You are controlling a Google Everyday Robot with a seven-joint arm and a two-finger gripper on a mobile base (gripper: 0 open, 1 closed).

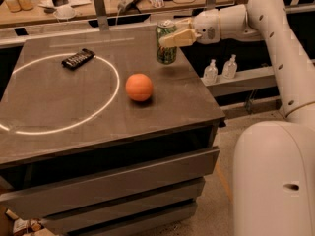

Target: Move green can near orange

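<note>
The green can (166, 45) stands upright near the far right edge of the dark table (98, 117), with a silver top. My gripper (172, 36) reaches in from the right and is shut on the can's upper half. The orange (139, 87) sits on the table in front of the can and a little to its left, about a can's height away. The can's base looks at or just above the table surface.
A dark rectangular packet (78, 58) lies at the far left inside a white circle (59, 95) marked on the table. Two small bottles (220, 69) stand on a ledge to the right. A cluttered bench (74, 4) runs behind. My arm fills the right foreground.
</note>
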